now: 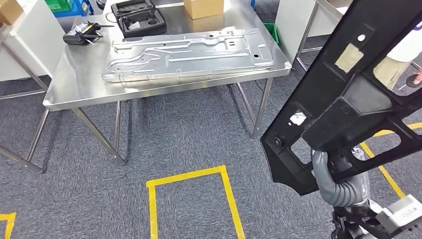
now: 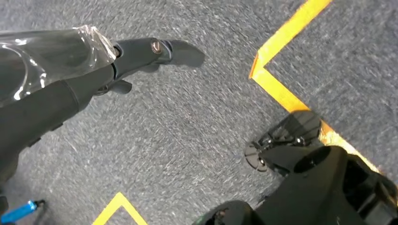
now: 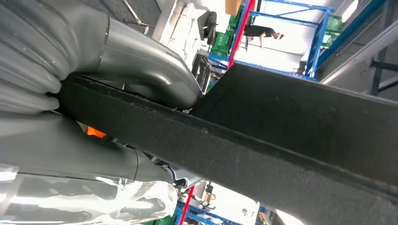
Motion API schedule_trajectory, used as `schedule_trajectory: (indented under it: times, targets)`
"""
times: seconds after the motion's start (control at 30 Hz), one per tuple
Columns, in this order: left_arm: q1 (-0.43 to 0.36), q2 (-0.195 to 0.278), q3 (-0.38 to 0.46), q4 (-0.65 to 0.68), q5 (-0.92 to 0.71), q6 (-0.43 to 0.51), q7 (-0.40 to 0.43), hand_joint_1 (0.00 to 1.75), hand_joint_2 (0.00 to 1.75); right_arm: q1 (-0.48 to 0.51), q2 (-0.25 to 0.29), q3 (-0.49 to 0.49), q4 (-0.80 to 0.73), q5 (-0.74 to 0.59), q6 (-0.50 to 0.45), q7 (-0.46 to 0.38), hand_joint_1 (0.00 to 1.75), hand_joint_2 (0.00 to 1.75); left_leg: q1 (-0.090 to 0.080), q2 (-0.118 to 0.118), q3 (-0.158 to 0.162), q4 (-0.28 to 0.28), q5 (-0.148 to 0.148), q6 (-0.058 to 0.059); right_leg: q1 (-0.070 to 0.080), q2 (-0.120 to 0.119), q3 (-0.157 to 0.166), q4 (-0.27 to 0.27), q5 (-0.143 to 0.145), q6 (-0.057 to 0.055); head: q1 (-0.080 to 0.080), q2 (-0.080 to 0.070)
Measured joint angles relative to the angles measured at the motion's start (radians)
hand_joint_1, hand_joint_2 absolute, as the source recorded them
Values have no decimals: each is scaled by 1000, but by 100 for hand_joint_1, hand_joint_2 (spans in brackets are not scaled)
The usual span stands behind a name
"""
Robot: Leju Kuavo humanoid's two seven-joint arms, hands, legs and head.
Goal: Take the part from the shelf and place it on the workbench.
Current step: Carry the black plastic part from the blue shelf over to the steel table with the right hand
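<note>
A large black plastic part (image 1: 348, 94) with cut-out openings fills the right of the head view, held up off the floor. My right hand (image 1: 331, 174) grips it from below; up close the thumb (image 3: 141, 61) and the other fingers (image 3: 70, 150) clamp the black part (image 3: 291, 136) between them. The steel workbench (image 1: 74, 84) stands ahead at the upper left, with a pressed metal panel (image 1: 184, 55) lying on it. My left hand (image 2: 141, 54) hangs over grey carpet with its dark fingers stretched out and nothing in them.
On the workbench's far side lie a black case (image 1: 138, 17), a cardboard box (image 1: 203, 7) and a small black tool (image 1: 79, 34). Yellow tape lines (image 1: 189, 177) mark the carpet before the bench. A person (image 1: 398, 59) stands at the far right behind the part.
</note>
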Motion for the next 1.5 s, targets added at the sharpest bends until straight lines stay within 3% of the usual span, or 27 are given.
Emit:
schedule_trajectory:
  times: [0.03,0.13,0.17,0.2,0.23,0.3,0.33,0.37,0.47,0.5,0.57,0.63,0.67,0.73,0.77,0.87,0.9,0.97,1.03,1.1,1.17,1.2,1.23,1.27,1.33,1.4,1.5]
  targets:
    - [0,0,0,0,0,0,0,0,175,-1,0,0,0,0,0,-1,175,175,3,-1,12,-5,-5,4,1,-2,-26,49,-13,2,1,0]
    - [-2,-3,0,0,0,0,-1,0,175,0,0,0,0,0,0,-3,175,175,5,-3,39,-8,-28,9,1,-3,-156,227,-82,11,3,0]
    - [-1,-4,0,0,0,0,-1,0,175,2,0,0,0,-1,0,-3,175,175,6,-4,48,-8,-36,7,-1,-4,-186,251,-90,14,3,0]
    - [1,-4,0,0,0,0,-1,0,175,4,0,0,0,-1,0,-3,175,175,9,-5,59,-8,-45,3,-4,-4,-198,241,-76,18,3,0]
    - [2,-4,0,0,0,0,-1,0,175,4,0,0,0,-1,0,-3,175,175,12,-5,73,-7,-55,-1,-8,-4,-192,197,-41,23,3,0]
    - [3,-4,0,0,0,0,-1,0,175,4,0,1,1,-1,0,-3,175,175,17,-6,98,-5,-78,-14,-17,-7,-154,61,56,34,3,0]
    - [2,-3,0,0,0,0,-1,0,175,4,1,2,2,-1,0,-3,175,175,18,-6,106,-3,-88,-22,-19,-9,-140,13,81,33,4,0]
    - [1,-3,0,1,0,0,-1,0,175,5,1,2,4,-1,0,-3,175,175,16,-6,108,-1,-97,-28,-20,-11,-133,-13,97,28,4,0]
    - [0,-2,0,1,0,0,-1,0,175,10,2,4,5,-1,0,-3,175,175,16,-5,109,17,-107,-41,-17,-11,-125,-17,90,1,5,0]
    - [-2,-2,0,1,0,0,-2,0,175,9,2,4,4,-1,0,-3,175,175,18,-5,96,48,-104,-46,-17,-10,-118,-17,84,-5,4,0]
    - [-6,-2,0,1,-1,0,-3,0,175,8,1,3,4,0,0,-4,175,175,22,-5,22,169,-112,-57,-17,-10,-100,-18,69,-14,3,0]
    - [-6,-2,0,1,-2,0,-3,0,175,8,1,3,3,0,0,-4,175,175,23,-5,-76,302,-161,-65,-16,-8,-79,-18,50,-19,3,0]
    - [-4,-2,0,1,-2,0,-3,0,175,8,1,4,3,0,0,-4,175,175,23,-5,-114,339,-186,-65,-16,-6,-67,-18,39,-20,3,0]
    - [1,-2,0,1,-2,0,-3,0,175,8,1,4,3,-1,0,-5,175,175,21,-5,-143,312,-191,-58,-14,-1,-35,-19,15,-21,3,0]
    - [2,-2,0,1,-2,0,-3,0,175,8,1,4,3,-1,0,-6,175,175,17,-5,-137,255,-155,-49,-12,0,-17,-20,3,-20,3,0]
    - [6,2,0,2,-1,0,-3,0,175,7,2,5,5,-4,0,-10,175,175,-3,-16,-107,78,8,-14,-10,7,21,-29,-32,-12,2,0]
    - [7,4,0,2,-1,0,-3,0,175,7,2,5,5,-5,0,-10,175,175,-7,-21,-101,53,34,-8,-10,11,31,-32,-37,-7,1,0]
    - [6,3,-1,2,-1,0,-4,0,175,7,3,5,5,-8,1,-12,175,175,-4,-25,-76,35,34,-3,-7,13,44,-30,-31,5,1,0]
    - [2,3,-1,2,-1,0,-4,0,175,5,3,5,5,-9,1,-13,175,175,2,-24,-42,19,28,5,-5,9,27,27,-16,12,2,0]
    - [0,2,-1,2,0,0,-5,0,175,3,3,5,5,-9,1,-13,175,175,3,-25,-12,13,9,14,-5,4,-47,147,-41,15,3,0]
    - [2,1,-1,2,0,0,-5,0,175,3,3,5,5,-9,1,-13,175,175,3,-26,16,13,-17,17,-5,3,-132,234,-109,18,3,0]
    - [3,1,-1,2,1,-1,-5,0,175,4,3,5,5,-9,1,-13,175,175,3,-27,33,13,-31,17,-5,3,-157,238,-134,20,3,0]
    - [5,1,-1,2,1,-1,-5,0,175,4,3,5,6,-9,1,-13,175,175,3,-28,52,13,-46,16,-5,2,-169,215,-138,22,3,0]
    - [5,0,-1,2,1,-1,-5,0,175,4,3,5,6,-9,1,-13,175,175,3,-29,73,13,-62,15,-5,2,-171,168,-111,23,3,0]
    - [6,0,-1,2,2,-1,-4,0,175,4,4,5,7,-9,1,-13,175,175,1,-29,109,14,-95,8,-4,-1,-162,55,17,18,2,0]
    - [5,0,-1,2,3,-1,-3,0,175,6,5,6,9,-9,1,-13,175,175,-2,-29,131,16,-121,-4,1,-4,-151,0,103,7,0,0]
    - [2,0,-1,2,4,-3,-3,0,175,3,6,6,9,-9,2,-12,175,175,-3,-26,136,51,-126,-18,-1,-3,-128,-6,92,-12,-1,0]
